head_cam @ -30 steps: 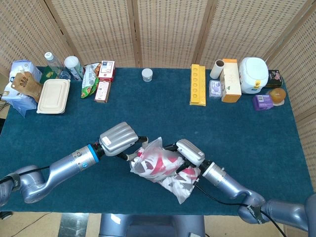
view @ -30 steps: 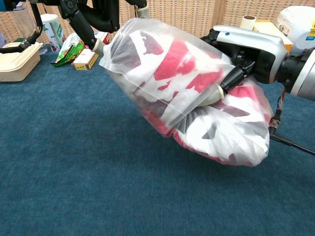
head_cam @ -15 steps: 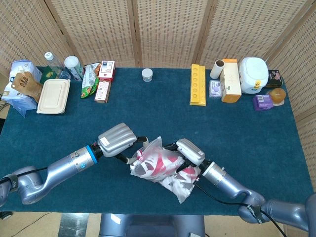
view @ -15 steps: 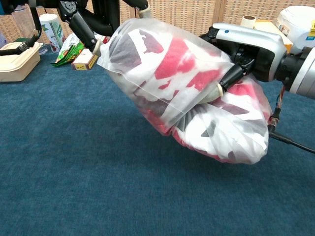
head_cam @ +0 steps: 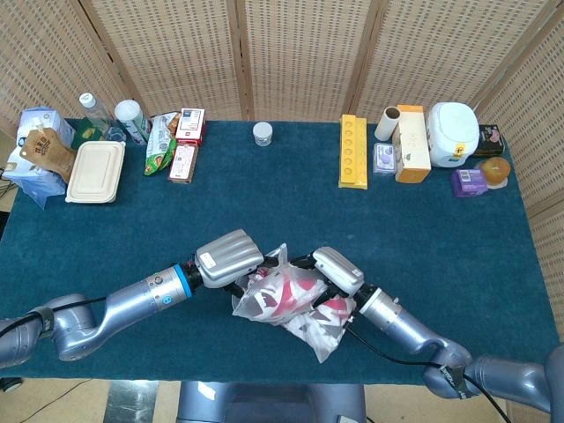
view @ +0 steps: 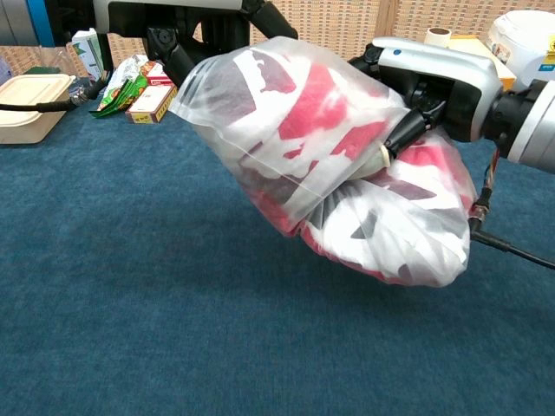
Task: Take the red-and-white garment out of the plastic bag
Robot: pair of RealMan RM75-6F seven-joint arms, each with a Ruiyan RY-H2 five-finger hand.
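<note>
Both of your robot hands are at the plastic bag point(view: 286, 130), which is lifted off the blue worktop point(head_cam: 414, 220) near its front edge.

Your left robot hand point(head_cam: 227, 256) sits against the bag's upper left end; whether its fingers have hold of the plastic you cannot tell. The red-and-white garment point(view: 381, 221) is bundled inside the bag. Your right robot hand point(view: 429, 74) clamps the bundle from the right, a fingertip point(view: 383, 155) pressing into the plastic.

Both arms reach in low from the near edge, forearms converging at centre. Left hand point(head_cam: 229, 256) back-up, fingers curled down at the plastic bag point(view: 286, 130) top. Right hand point(head_cam: 339, 270) grips the bag's side, fingertips point(view: 383, 156) pressing in
</note>
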